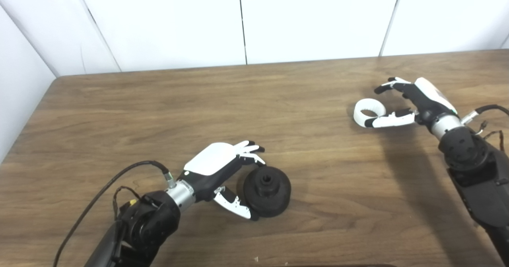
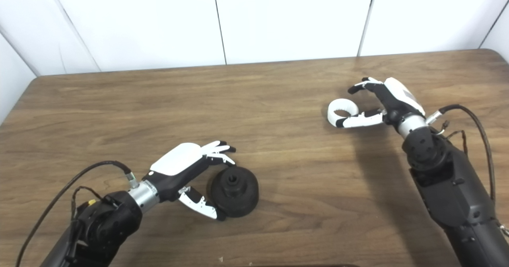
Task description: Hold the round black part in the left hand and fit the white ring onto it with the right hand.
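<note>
You have a wooden table (image 1: 167, 112) backed by white wall panels (image 1: 318, 16). Your left hand (image 1: 222, 169) sits low at the near left, fingers spread, thumb and fingertips bracketing the round black part (image 1: 267, 192), which rests flat on the table; whether they actually touch it you cannot tell. Well apart at the far right, your right hand (image 1: 411, 102) is also spread, its thumb lying against the white ring (image 1: 369, 112) on the tabletop, fingers arched beyond it, nothing gripped.
</note>
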Motion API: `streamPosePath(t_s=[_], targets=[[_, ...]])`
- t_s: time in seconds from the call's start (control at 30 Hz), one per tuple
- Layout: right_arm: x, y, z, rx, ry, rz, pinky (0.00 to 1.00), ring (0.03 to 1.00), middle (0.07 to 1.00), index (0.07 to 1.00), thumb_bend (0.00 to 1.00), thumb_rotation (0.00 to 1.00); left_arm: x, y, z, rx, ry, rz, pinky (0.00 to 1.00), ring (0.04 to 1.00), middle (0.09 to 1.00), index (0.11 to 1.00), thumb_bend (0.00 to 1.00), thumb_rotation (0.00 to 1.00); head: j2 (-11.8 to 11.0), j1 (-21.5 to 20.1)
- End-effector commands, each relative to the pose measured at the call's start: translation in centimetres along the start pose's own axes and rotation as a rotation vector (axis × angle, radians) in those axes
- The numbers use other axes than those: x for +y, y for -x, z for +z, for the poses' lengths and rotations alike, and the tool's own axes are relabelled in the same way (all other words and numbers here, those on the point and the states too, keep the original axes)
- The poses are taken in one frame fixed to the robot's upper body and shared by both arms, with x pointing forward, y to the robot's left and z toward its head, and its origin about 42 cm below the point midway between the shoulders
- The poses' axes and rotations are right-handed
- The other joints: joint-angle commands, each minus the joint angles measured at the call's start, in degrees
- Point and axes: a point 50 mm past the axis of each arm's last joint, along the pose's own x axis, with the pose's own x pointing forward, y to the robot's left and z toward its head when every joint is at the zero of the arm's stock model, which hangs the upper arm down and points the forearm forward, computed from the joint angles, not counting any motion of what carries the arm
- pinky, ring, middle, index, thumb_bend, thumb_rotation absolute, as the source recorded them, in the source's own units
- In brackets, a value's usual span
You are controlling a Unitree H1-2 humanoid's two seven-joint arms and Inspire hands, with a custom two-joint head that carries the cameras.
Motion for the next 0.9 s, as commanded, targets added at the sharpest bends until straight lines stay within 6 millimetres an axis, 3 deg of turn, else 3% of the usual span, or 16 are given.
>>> streamPosePath(t_s=[0.0, 0.87], targets=[[-2.2, -0.8, 1.5, -0.047, 0.025, -0.055, 0.93, 0.992, 0.947, 0.761, 0.91, 0.35, 0.7, 0.1, 0.2, -0.015, -0.007, 0.016, 0.87, 0.983, 0.938, 0.682, 0.83, 0.32, 0.1, -0.1], [-0.7, -2.1, -0.2, 0.017, -0.02, -0.051, 0.87, 0.978, 0.928, 0.752, 0.86, 0.32, 0.8, 0.2, 0.6, -0.025, 0.006, 0.025, 0.87, 0.984, 0.936, 0.676, 0.84, 0.32, 0.2, 0.7]])
